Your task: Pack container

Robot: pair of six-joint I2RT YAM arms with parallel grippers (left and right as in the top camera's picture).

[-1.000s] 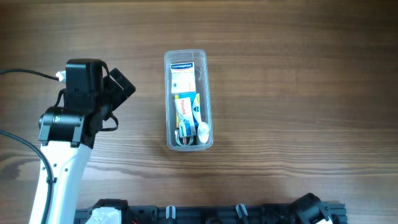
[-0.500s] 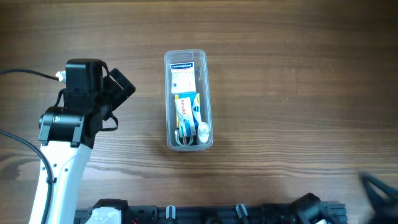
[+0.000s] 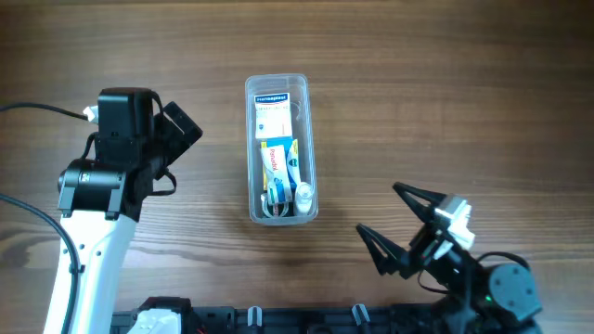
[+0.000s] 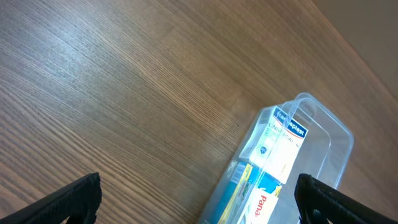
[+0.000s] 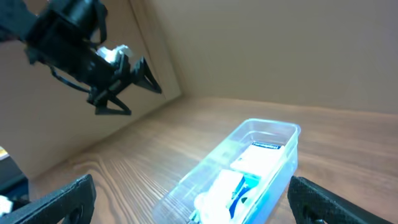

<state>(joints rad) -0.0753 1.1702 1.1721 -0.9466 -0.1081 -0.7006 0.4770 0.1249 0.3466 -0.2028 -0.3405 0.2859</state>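
Observation:
The clear plastic container (image 3: 280, 148) stands in the middle of the wooden table, long side running front to back. It holds a white box with a blue label at the far end, a blue and yellow box and a small white bottle near the front. It also shows in the left wrist view (image 4: 283, 168) and the right wrist view (image 5: 239, 171). My left gripper (image 3: 181, 130) is open and empty, to the left of the container. My right gripper (image 3: 394, 223) is open and empty, to the front right of the container, pointing toward it.
The wooden table (image 3: 445, 102) stretches around the container. A black rail (image 3: 278, 320) runs along the front edge. The left arm's white link (image 3: 83, 269) stands at the front left.
The right arm has come into view from the bottom right and swung in toward the container with its fingers open. The left arm and the container have not moved.

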